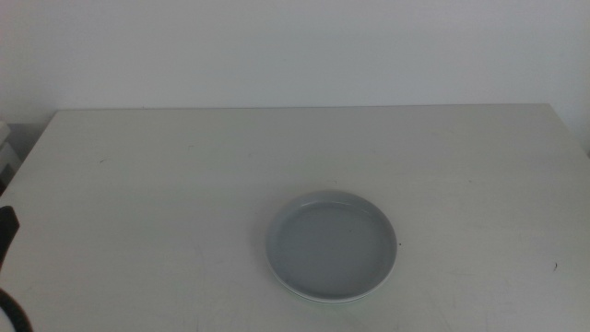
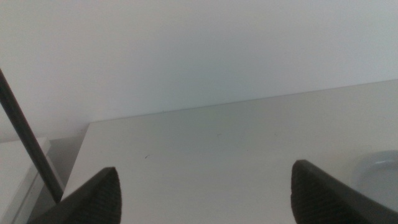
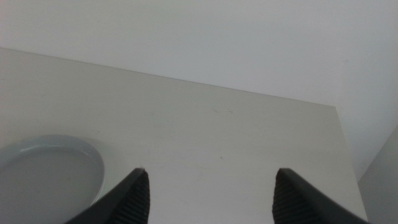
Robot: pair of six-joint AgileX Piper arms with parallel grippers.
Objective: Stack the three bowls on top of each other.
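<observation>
A light grey bowl [image 1: 332, 244] sits right of the table's centre in the middle view. A paler rim shows under its front edge, so it lies on at least one other bowl; the white and mint green bowls are not seen apart. My left gripper [image 2: 205, 171] is open and empty above the table, with the grey bowl's edge [image 2: 382, 174] beside it. My right gripper [image 3: 211, 171] is open and empty, with the grey bowl [image 3: 50, 174] off to its side. Neither gripper touches the bowl.
The white table [image 1: 184, 166] ends at a white wall at the back. A dark part of the left arm [image 1: 7, 235] shows at the picture's left edge. A thin dark rod [image 2: 28, 146] and a white object [image 2: 15, 168] stand beyond the table's left edge.
</observation>
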